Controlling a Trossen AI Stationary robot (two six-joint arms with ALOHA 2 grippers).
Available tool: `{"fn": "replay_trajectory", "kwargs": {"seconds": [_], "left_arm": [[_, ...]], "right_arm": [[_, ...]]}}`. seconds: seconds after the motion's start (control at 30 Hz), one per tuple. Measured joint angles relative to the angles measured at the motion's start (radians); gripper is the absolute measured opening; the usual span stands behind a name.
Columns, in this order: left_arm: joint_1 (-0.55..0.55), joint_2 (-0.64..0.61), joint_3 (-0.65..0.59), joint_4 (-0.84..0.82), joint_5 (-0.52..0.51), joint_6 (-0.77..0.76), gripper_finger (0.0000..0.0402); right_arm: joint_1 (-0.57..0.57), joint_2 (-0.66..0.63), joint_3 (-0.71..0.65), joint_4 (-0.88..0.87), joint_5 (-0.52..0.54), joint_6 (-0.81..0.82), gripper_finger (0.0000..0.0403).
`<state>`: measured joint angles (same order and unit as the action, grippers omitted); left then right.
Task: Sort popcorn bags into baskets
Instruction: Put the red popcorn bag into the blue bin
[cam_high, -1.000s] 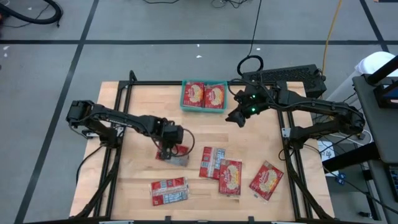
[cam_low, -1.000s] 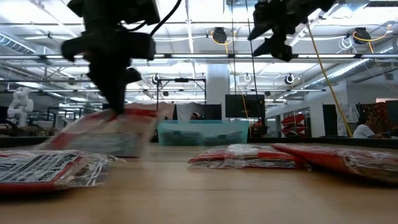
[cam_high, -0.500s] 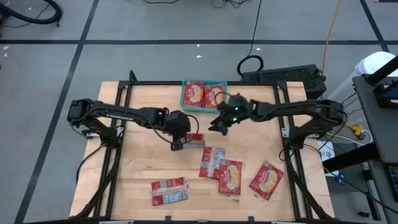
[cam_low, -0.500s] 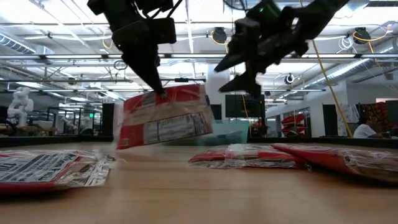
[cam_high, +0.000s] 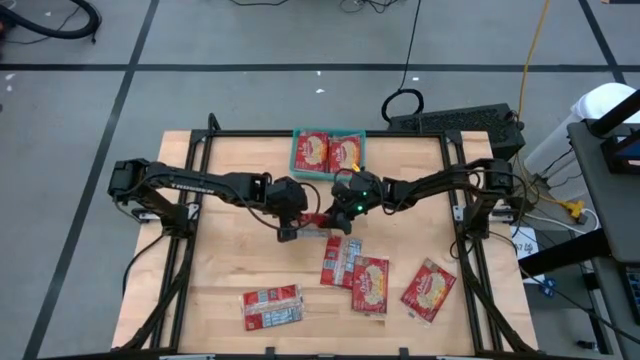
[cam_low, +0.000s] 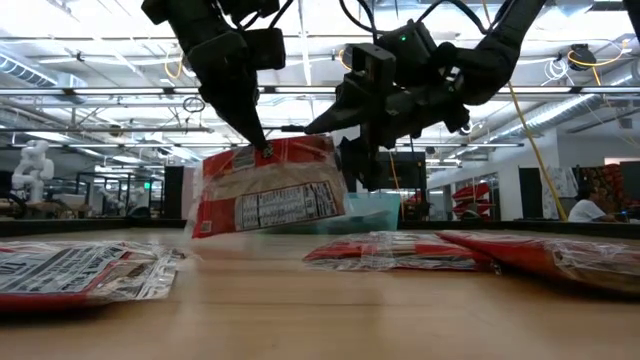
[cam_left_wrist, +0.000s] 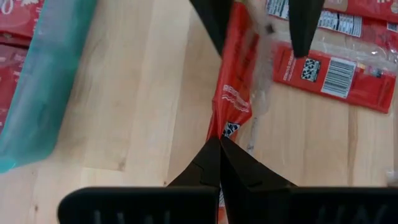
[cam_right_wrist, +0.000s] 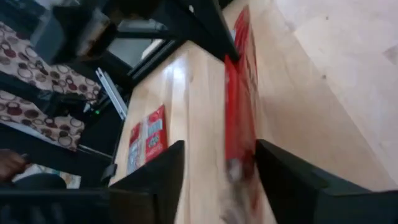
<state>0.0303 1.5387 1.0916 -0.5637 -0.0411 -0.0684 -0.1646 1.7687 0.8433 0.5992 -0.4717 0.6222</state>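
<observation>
My left gripper (cam_high: 298, 222) (cam_low: 264, 149) is shut on a red popcorn bag (cam_low: 268, 188) (cam_high: 318, 221) above the table's middle. The bag shows its printed back in the low view. My right gripper (cam_low: 347, 150) (cam_right_wrist: 230, 177) is open at the bag's right end, one finger on either side of the bag (cam_right_wrist: 239, 118), with gaps showing. The teal basket (cam_high: 296, 152) stands at the far edge with two red packets lying flat in it. Several more packets lie flat on the near half of the table. My left gripper pinches the bag's upper edge (cam_low: 275, 148) near its middle between both fingers, coming from above and slanting down. In the left wrist view the shut fingertips (cam_left_wrist: 214, 152) meet on the bag's thin edge (cam_left_wrist: 229, 115). The bag hangs upright below them, lifted clear of the table.
Two overlapping packets (cam_high: 340, 262) (cam_high: 370, 284) lie near the middle, another (cam_high: 428, 290) to the right and one back-up (cam_high: 272, 307) at the near left. Black frame rails (cam_high: 455, 200) run along the table's sides. Bare wood shows at the left.
My left gripper lifted the bag off the table and carried it right and farther, then slowed; the bag now hangs upright. My right gripper swung from beside the basket toward the table's left and near side, ending with its open fingers around the bag's right end.
</observation>
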Motion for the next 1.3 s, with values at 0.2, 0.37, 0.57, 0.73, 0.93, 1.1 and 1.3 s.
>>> {"fn": "replay_trajectory", "kwargs": {"seconds": [0.2,0.37,0.57,0.73,0.93,1.1,1.3], "left_arm": [[0.002,-0.002,0.004,0.074,-0.013,-0.068,0.0005],[0.019,-0.003,0.075,0.026,0.028,-0.22,0.0037],[0.051,-0.02,0.21,-0.096,0.044,-0.372,0.0084],[0.104,-0.037,0.285,-0.146,0.04,-0.502,0.0104],[0.166,-0.064,0.316,-0.115,0.044,-0.629,0.0101],[0.216,-0.104,0.36,-0.1,0.04,-0.71,0.01],[0.308,-0.158,0.373,-0.012,0.039,-0.813,0.0136]], "right_arm": [[-0.013,-0.026,0.0,-0.019,-0.004,-0.01,0.0062],[-0.054,-0.129,0.0,-0.146,-0.005,-0.079,0.0018],[-0.1,-0.322,0.0,-0.418,0.012,-0.221,0.0014],[-0.116,-0.501,0.0,-0.594,0.09,-0.337,0.0011],[-0.108,-0.688,0.0,-0.68,0.217,-0.636,0.0015],[-0.085,-0.793,0.0,-0.685,0.415,-0.911,0.0014],[-0.045,-0.842,0.001,-0.693,0.746,-1.14,0.0014]]}}
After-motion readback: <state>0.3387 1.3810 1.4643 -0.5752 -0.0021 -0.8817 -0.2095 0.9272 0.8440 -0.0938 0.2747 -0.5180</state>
